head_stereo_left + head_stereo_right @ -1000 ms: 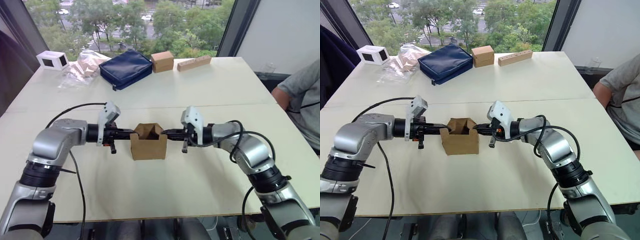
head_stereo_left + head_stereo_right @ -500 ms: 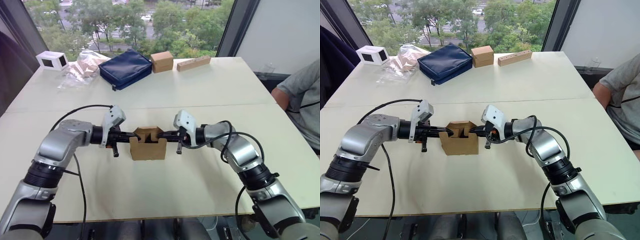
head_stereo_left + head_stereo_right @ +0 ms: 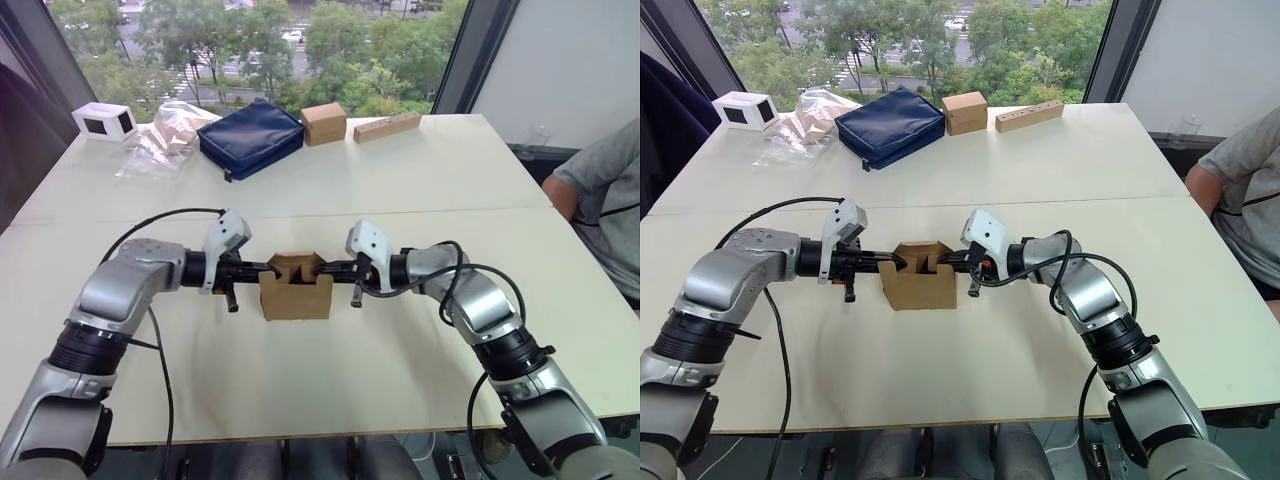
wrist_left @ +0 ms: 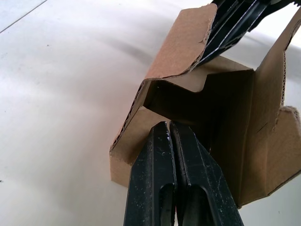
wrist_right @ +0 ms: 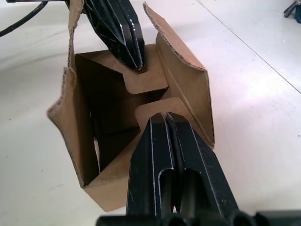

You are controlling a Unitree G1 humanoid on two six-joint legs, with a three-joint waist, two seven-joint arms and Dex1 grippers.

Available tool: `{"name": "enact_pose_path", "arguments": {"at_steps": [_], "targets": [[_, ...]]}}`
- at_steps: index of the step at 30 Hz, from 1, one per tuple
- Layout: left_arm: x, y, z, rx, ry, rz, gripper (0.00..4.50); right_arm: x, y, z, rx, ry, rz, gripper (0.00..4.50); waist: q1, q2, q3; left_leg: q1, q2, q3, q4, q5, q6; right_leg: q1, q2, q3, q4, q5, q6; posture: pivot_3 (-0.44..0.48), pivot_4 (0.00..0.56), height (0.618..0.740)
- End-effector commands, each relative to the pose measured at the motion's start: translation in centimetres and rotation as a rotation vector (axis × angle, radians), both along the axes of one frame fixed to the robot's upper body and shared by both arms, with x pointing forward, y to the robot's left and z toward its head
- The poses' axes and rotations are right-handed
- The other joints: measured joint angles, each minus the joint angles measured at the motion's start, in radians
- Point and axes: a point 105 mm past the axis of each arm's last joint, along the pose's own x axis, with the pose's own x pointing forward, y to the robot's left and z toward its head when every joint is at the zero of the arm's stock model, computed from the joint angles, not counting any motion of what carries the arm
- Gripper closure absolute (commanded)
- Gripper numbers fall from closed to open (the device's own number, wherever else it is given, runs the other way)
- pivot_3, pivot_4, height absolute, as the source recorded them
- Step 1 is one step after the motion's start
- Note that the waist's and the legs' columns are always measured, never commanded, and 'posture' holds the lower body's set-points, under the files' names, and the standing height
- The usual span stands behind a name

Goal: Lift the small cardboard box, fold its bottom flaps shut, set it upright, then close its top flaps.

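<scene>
Box: box [image 3: 296,288] upright at mid-table, top open.
Flaps: two side top flaps [image 5: 150,82] pushed inward, front and back ones standing.
Left gripper [image 3: 270,267]: fingers pressed together, tip on left flap.
Right gripper [image 3: 322,267]: likewise, on right flap.
Relation: box between the tips, arms equally near.

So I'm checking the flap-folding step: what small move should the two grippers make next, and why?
Probably press both side flaps further down to flat. The left gripper and right gripper, both shut, each rest a tip on one inward-tilted flap of the small cardboard box, while the other two top flaps stand open.
</scene>
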Motion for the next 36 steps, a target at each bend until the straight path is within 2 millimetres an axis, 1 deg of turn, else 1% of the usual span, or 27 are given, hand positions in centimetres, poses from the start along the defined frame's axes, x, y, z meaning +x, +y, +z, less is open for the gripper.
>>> {"name": "enact_pose_path", "arguments": {"at_steps": [1, 8, 10, 14, 18, 21, 23, 28, 30, 32, 34, 36], "targets": [[0.2, 0.5, 0.0, 0.024, -0.009, 0.029, 4.44, 0.2, 0.0, 1.0, 0.026, -0.032, -0.002, 4.5, 0.0, 0.0, 0.0, 0.0, 0.0, 0.0, 0.0, 0.0, 0.0, 0.0, 0.0, 0.0, 0.0, 0.0, 0.0, 0.0, 0.15, 0.74], [0.2, 0.6, 0.4, 0.02, -0.009, 0.036, 4.44, 0.2, 0.0, 1.0, 0.034, -0.034, -0.008, 4.5, 0.0, 0.0, 0.0, 0.0, 0.0, 0.0, 0.0, 0.0, 0.0, 0.0, 0.0, 0.0, 0.0, 0.0, 0.0, 0.0, 0.15, 0.74], [0.1, 0.7, 0.9, -0.005, -0.006, 0.041, 4.44, 0.2, -0.1, 1.1, 0.036, -0.038, -0.01, 4.5, 0.0, 0.0, 0.0, 0.0, 0.0, 0.0, 0.0, 0.0, 0.0, 0.0, 0.0, 0.0, 0.0, 0.0, 0.0, 0.0, 0.15, 0.74], [0.2, 0.8, 2.4, -0.079, -0.001, 0.063, 4.44, 0.2, -0.4, 1.4, 0.054, -0.046, -0.016, 4.5, -0.001, 0.0, 0.0, 0.0, 0.0, 0.0, 0.0, 0.0, 0.0, 0.0, 0.0, 0.0, 0.0, 0.0, 0.0, 0.0, 0.15, 0.74], [0.2, 1.3, 3.9, -0.142, -0.002, 0.089, 4.44, 0.2, -0.7, 2.3, 0.096, -0.058, -0.023, 4.5, -0.001, 0.0, 0.0, 0.0, 0.0, 0.0, 0.0, 0.0, 0.0, 0.0, 0.0, 0.0, 0.0, 0.0, 0.0, 0.0, 0.15, 0.74], [0.7, 1.8, 6.3, -0.233, -0.019, 0.114, 4.44, 0.1, -1.2, 3.5, 0.132, -0.077, -0.031, 4.5, 0.001, 0.0, 0.0, 0.0, 0.0, 0.0, 0.0, 0.0, 0.0, 0.0, 0.0, 0.0, 0.0, 0.0, 0.0, 0.0, 0.15, 0.74], [1.0, 1.9, 6.9, -0.251, -0.026, 0.126, 4.44, 0.0, -1.5, 3.8, 0.136, -0.088, -0.033, 4.5, 0.002, 0.0, 0.0, -0.001, 0.0, 0.0, 0.0, 0.0, 0.0, 0.0, 0.0, 0.0, 0.0, 0.0, 0.0, 0.0, 0.15, 0.74], [3.6, 3.0, 5.2, -0.162, -0.063, 0.221, 4.44, -0.8, -3.0, 6.3, 0.149, -0.163, -0.075, 4.5, 0.001, 0.0, 0.0, 0.0, 0.0, 0.0, 0.0, 0.0, 0.0, 0.0, 0.0, 0.0, 0.0, 0.0, 0.0, 0.0, 0.15, 0.74], [4.5, 3.0, 4.3, -0.144, -0.06, 0.231, 4.44, -1.7, -3.2, 7.2, 0.152, -0.178, -0.069, 4.5, 0.002, 0.0, 0.0, 0.0, 0.0, 0.0, 0.0, 0.0, 0.0, 0.0, 0.0, -0.001, 0.0, 0.0, 0.0, 0.0, 0.15, 0.74], [5.2, 2.8, 3.5, -0.138, -0.046, 0.227, 4.44, -3.5, -2.8, 7.7, 0.148, -0.17, -0.028, 4.5, 0.003, 0.0, 0.0, 0.0, 0.0, 0.0, 0.0, 0.0, 0.0, 0.0, 0.0, -0.001, -0.001, 0.0, 0.0, 0.0, 0.15, 0.74], [5.9, 2.5, 2.7, -0.139, -0.032, 0.227, 4.44, -5.6, -2.0, 7.4, 0.129, -0.139, 0.035, 4.5, 0.005, 0.0, 0.0, -0.001, -0.001, -0.001, 0.0, 0.0, 0.0, 0.0, 0.0, -0.001, -0.001, 0.0, 0.0, 0.0, 0.15, 0.74], [6.4, 2.1, 1.9, -0.125, -0.019, 0.214, 4.44, -7.4, -1.3, 6.7, 0.105, -0.111, 0.078, 4.5, 0.005, 0.0, 0.0, -0.001, -0.001, -0.001, 0.0, 0.0, 0.0, 0.0, 0.0, -0.001, -0.001, 0.0, 0.0, 0.0, 0.15, 0.74]]}}
